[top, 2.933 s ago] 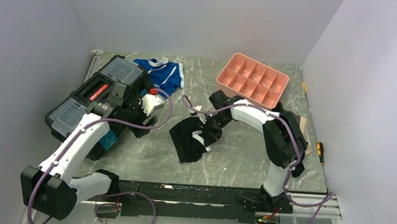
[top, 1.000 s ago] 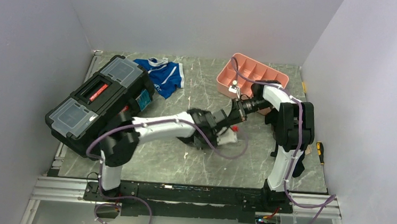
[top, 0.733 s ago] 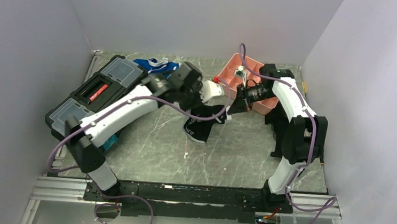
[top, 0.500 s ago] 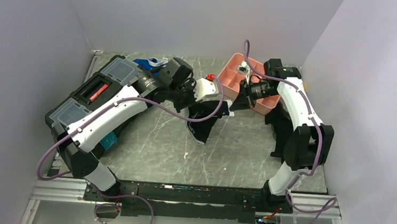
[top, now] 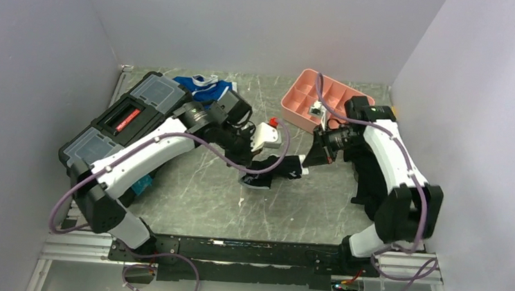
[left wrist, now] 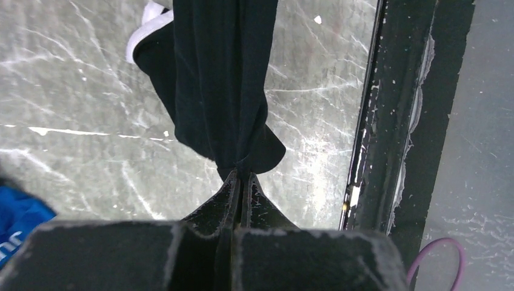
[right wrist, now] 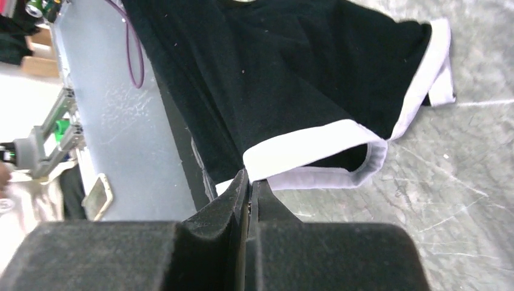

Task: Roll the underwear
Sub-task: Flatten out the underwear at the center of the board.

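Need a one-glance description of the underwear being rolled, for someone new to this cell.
On the grey marbled table, look in the middle, between the black toolbox and the pink tray. The underwear is stretched between the left gripper and right gripper, both with jaws shut on it. It is black with white trim, unlike the blue-and-white briefs at the back.

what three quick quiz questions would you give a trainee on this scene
1. True or false: the left hand and right hand are both shut on the black underwear.
2. Where on the table is the pink tray? A far right; B near left; C held in a hand.
3. Name the garment beside the black toolbox.
Key: 1 true; 2 A; 3 blue-and-white briefs.
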Tool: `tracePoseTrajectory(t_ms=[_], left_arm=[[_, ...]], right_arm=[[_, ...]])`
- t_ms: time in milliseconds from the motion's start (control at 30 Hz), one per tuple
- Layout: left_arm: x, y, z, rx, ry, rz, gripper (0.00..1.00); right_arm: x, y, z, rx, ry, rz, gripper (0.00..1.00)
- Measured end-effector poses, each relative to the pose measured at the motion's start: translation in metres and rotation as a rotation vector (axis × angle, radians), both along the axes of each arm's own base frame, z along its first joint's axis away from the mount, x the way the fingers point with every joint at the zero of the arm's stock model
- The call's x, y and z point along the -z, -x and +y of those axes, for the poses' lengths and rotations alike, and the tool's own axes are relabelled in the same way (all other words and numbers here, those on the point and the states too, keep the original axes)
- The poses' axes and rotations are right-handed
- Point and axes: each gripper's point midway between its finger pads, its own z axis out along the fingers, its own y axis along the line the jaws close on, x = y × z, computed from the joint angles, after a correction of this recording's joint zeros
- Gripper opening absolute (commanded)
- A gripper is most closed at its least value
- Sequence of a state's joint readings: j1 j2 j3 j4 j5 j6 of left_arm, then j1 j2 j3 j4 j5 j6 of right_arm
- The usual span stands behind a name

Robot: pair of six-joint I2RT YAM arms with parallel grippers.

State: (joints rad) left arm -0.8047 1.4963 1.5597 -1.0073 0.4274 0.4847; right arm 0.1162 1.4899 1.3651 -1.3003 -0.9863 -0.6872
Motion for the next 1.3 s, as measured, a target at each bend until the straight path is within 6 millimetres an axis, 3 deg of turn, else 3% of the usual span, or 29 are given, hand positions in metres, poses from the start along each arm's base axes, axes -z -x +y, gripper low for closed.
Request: tracePoseTrajectory(t_ms=[100, 200, 300, 400, 467, 567, 933, 1300], left_arm=[[0.026, -0.008, -0.005, -0.004, -0.040, 0.072, 0.00], [0.067, -0.029, -0.013, -0.027, -0.092, 0.189, 0.00], [0.109, -0.054, -0.014, -0.078, -0.132, 0.299, 0.00], [0.139, -0.073, -0.010, -0.136, -0.149, 0.387, 0.00], [0.148, -0.084, -0.006, -0.169, -0.145, 0.417, 0.00], [0.151, -0.095, -0.004, -0.202, -0.125, 0.438, 0.00], [0.144, -0.101, -0.013, -0.199, -0.060, 0.454, 0.00], [0.150, -0.090, -0.012, -0.182, -0.053, 0.495, 0.00]], right_arm=[[0.030, -0.012, -0.001, 0.020, 0.023, 0.129, 0.08], [0.081, -0.031, -0.007, 0.060, 0.033, 0.328, 0.16], [0.125, -0.046, -0.015, 0.100, 0.020, 0.511, 0.31], [0.156, -0.066, -0.022, 0.132, -0.006, 0.592, 0.53], [0.154, -0.076, -0.025, 0.143, -0.028, 0.573, 0.63], [0.141, -0.089, -0.026, 0.154, -0.073, 0.523, 0.68], [0.091, -0.083, -0.020, 0.097, -0.089, 0.238, 0.73], [0.111, -0.081, 0.003, -0.059, 0.026, 0.031, 0.77]])
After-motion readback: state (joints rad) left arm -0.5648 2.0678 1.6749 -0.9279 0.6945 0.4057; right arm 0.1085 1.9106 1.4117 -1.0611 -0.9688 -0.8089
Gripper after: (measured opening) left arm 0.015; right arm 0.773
